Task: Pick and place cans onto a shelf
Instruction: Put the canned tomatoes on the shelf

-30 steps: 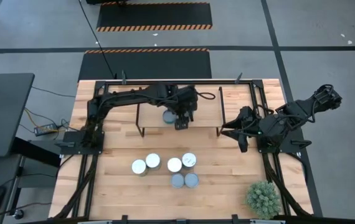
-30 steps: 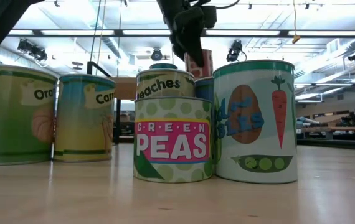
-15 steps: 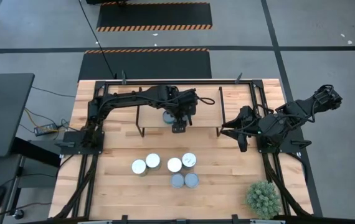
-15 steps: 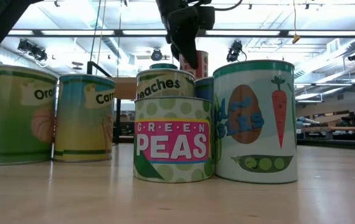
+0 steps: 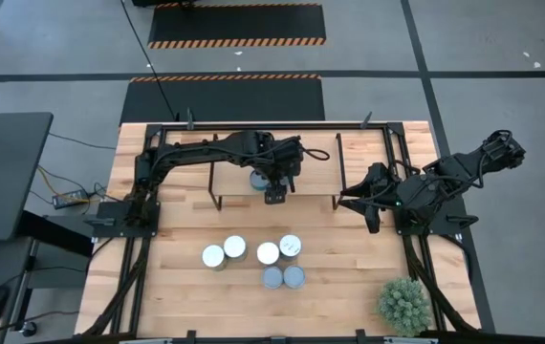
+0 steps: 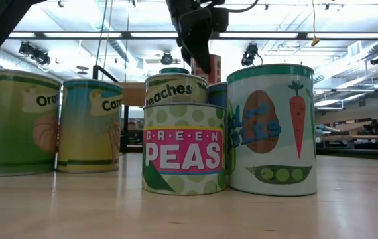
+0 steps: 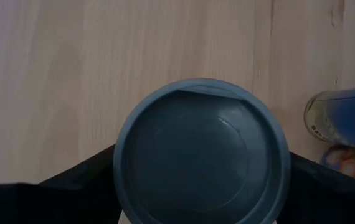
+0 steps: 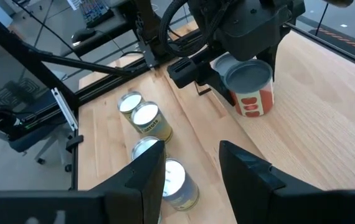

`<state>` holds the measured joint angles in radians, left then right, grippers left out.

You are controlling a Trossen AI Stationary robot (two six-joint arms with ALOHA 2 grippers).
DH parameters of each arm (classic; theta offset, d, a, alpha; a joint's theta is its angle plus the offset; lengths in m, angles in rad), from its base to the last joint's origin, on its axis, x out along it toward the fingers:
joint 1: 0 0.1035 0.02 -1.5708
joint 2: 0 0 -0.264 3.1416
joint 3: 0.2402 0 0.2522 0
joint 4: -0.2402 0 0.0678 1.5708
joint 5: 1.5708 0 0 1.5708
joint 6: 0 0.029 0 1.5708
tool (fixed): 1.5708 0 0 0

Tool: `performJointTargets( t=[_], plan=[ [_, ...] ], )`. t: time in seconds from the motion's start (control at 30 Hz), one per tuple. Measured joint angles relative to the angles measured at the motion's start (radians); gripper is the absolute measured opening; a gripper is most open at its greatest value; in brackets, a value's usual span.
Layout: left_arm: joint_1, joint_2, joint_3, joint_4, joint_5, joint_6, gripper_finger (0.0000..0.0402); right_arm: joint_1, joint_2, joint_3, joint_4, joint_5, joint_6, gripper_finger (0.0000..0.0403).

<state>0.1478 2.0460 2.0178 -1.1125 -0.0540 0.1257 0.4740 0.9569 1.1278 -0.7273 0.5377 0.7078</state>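
We are looking down on a light-wood table. The left gripper is hovering over a blue-grey-topped, red-labelled tin can standing on the low light-wood shelf, jaws apart around it. Six more small tins are crowding the table's middle. The right gripper is waiting beside the shelf's end, jaws partly apart, holding nothing. A green spiky potted plant is sitting at one corner.

Green spiky plant sits on wooden desk, near-right corner. Dark side table stands left of it. Hazard-striped black mats on floor, far side.
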Motion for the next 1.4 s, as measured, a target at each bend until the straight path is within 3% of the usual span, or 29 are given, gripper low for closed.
performJointTargets(
  t=[0.83,0.97,1.4],
  plan=[
    [0.015,0.000,0.000,0.007,0.022,-0.084,0.0316,-0.017,0.036,0.000,0.016,-0.005,-0.025,0.0158],
    [0.002,-0.002,0.000,0.029,-0.053,-0.060,0.0315,-0.030,0.048,0.000,0.021,-0.008,-0.024,0.0158],
    [-0.011,0.000,0.000,0.070,-0.067,-0.017,0.0316,-0.032,0.051,0.000,0.062,-0.008,-0.008,0.0158]
  ],
)
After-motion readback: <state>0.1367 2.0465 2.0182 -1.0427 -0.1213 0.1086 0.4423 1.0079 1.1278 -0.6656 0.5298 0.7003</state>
